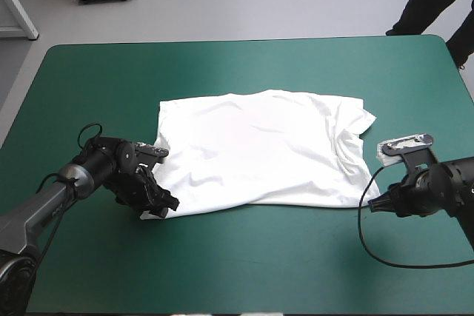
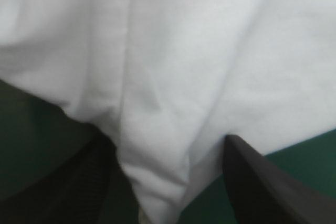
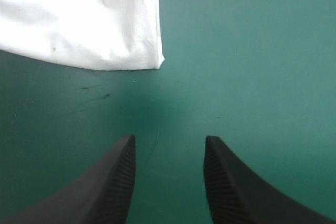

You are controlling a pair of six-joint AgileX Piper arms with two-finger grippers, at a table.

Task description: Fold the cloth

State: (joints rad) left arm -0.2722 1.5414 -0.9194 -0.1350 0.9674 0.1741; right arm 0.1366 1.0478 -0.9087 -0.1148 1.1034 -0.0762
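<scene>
Only the left wrist view shows T-shirt (image 2: 178, 66) between parted fingers (image 2: 262, 192).

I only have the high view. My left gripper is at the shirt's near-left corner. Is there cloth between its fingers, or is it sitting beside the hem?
Observer: In the left wrist view the T-shirt is bunched in a ridge between the fingers of the left gripper. The fingers stand apart and are not yet closed on it.
Operator: And the right gripper, has it got anything?
Observer: No. The right gripper is open over the bare teal-green cover, with nothing between its fingers.
Operator: Where is the shirt from there?
Observer: It lies ahead of that gripper, and its nearest corner is clear of both fingertips.
</scene>
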